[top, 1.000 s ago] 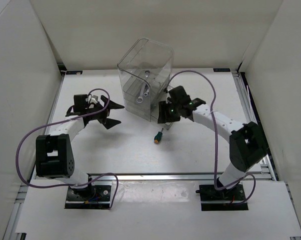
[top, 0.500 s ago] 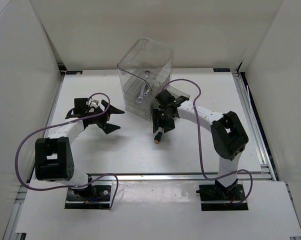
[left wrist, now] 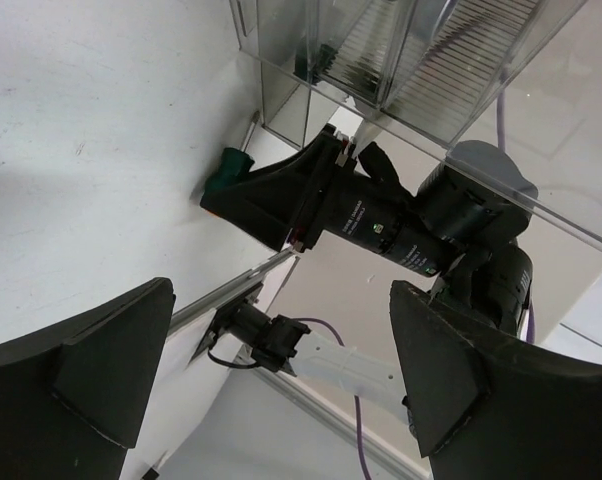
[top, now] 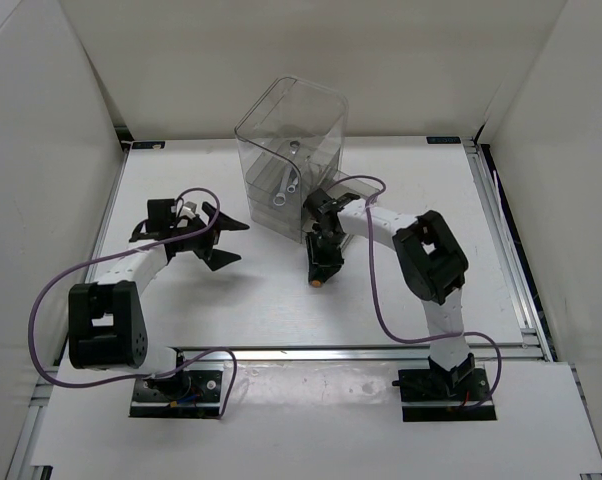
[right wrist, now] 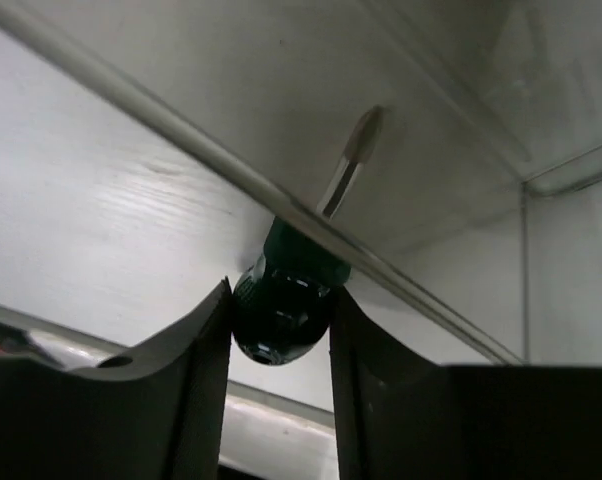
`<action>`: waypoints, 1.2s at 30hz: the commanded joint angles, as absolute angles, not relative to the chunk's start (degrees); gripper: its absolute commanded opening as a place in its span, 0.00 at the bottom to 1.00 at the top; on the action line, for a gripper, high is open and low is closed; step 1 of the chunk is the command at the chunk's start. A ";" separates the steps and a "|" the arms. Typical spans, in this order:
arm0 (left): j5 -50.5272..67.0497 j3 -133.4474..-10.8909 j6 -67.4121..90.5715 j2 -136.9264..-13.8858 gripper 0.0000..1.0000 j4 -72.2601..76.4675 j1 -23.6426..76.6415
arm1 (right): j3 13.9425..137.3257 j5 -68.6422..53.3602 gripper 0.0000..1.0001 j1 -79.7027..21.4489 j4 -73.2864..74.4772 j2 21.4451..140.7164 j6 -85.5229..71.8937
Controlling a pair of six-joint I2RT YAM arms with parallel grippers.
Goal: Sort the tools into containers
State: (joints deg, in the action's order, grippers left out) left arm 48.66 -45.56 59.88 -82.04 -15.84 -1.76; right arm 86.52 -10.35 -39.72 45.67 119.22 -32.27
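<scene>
A stubby green-handled screwdriver (top: 317,279) lies on the white table just in front of the clear organiser (top: 291,125). My right gripper (top: 321,264) reaches down over it. In the right wrist view both fingers press against the round green handle (right wrist: 281,315), and the metal shaft points toward the organiser's wall (right wrist: 431,150). Two silver wrenches (top: 286,185) rest inside a drawer. My left gripper (top: 237,242) hovers wide open to the left and holds nothing. The left wrist view shows the screwdriver handle (left wrist: 224,170) at the tip of the right gripper (left wrist: 256,195). No pliers are in view.
White walls enclose the table on three sides. An aluminium rail (top: 311,352) runs along the near edge by the arm bases. Purple cables (top: 376,290) loop off both arms. The organiser's lower corner (left wrist: 281,100) stands close to the screwdriver.
The right arm swung left and down from the organiser's side onto the screwdriver, and its jaws closed on the handle. The left gripper shifted only slightly.
</scene>
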 commanded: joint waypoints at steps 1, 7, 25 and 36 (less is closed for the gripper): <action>49.39 -45.00 60.03 -79.45 0.99 -14.77 -1.76 | 87.37 -12.29 0.33 -38.68 46.59 120.23 -32.34; 49.92 -45.00 61.08 -79.80 0.99 -13.71 -1.76 | 86.83 -11.69 0.00 -38.84 46.05 113.23 -30.24; 50.53 -46.84 64.77 -84.55 0.99 -9.49 -1.76 | 104.14 -9.49 0.04 -27.25 47.55 117.05 -29.36; 50.98 -47.46 66.18 -85.78 0.99 -5.27 -1.67 | 115.83 -8.80 0.53 -24.96 48.86 126.39 -27.42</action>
